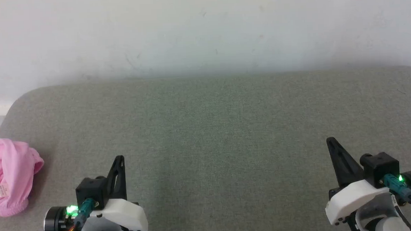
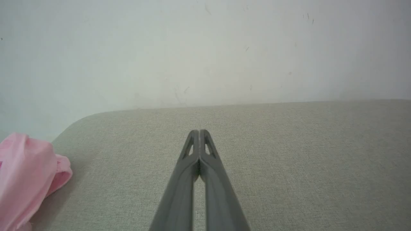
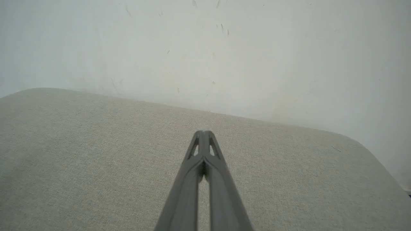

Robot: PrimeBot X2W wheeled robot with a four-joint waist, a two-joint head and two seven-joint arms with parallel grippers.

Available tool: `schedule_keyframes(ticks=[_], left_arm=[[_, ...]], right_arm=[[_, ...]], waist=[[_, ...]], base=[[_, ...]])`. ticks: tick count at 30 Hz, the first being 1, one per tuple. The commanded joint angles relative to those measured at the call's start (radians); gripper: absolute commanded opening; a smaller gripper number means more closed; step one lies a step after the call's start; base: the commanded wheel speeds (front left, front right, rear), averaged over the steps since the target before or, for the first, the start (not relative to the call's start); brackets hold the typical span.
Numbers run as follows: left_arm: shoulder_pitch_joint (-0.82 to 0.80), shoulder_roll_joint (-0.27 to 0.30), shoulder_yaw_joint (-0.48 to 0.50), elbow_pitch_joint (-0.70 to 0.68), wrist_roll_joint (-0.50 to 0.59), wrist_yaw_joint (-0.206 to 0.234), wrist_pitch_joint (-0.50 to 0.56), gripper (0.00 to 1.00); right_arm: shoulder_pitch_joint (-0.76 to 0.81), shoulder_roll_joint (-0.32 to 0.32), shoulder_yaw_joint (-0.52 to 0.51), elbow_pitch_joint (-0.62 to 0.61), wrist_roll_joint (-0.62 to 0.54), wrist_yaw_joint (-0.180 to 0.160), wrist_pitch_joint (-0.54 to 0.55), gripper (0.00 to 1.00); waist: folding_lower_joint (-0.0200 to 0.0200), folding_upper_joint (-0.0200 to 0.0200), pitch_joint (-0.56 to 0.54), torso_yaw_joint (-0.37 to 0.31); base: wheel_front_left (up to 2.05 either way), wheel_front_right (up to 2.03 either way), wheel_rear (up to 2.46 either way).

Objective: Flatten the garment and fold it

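Here the garment (image 1: 8, 176) lies as a crumpled pink heap at the far left of the grey cloth-covered surface (image 1: 206, 129), and its left part runs out of the head view. A small white label (image 1: 2, 190) shows on the near side of the heap, above a gathered hem. The pink cloth is bunched in soft folds, not spread flat.

The left gripper (image 1: 120, 159) sits at the lower left of the head view, just to the right of the garment but not touching it. Its two dark fingers are pressed together along their tips, with nothing between them, and they point toward the pale wall (image 1: 201, 25). In the left wrist view the pink heap lies off to the left of the closed fingers.

The right gripper (image 1: 330, 141) sits at the lower right, well apart from the garment. Its fingers are likewise pressed together and empty. Neither gripper touches the surface.
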Motion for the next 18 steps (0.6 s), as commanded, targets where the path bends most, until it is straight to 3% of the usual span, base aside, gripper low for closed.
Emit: schedule_keyframes(ticks=[1, 18], left_arm=[[-0.013, -0.002, 0.000, -0.005, 0.006, 0.007, 0.000, 0.00], [-0.013, -0.002, 0.000, -0.005, 0.006, 0.007, 0.000, 0.00]], right_arm=[[-0.014, 0.004, -0.002, 0.002, -0.008, -0.002, 0.000, 0.00], [-0.014, 0.004, -0.002, 0.002, -0.008, -0.002, 0.000, 0.00]], waist=[[0.0000, -0.0001, 0.000, 0.000], [0.0000, -0.0001, 0.000, 0.000]], base=[[0.00, 0.00, 0.00], [0.00, 0.00, 0.00]])
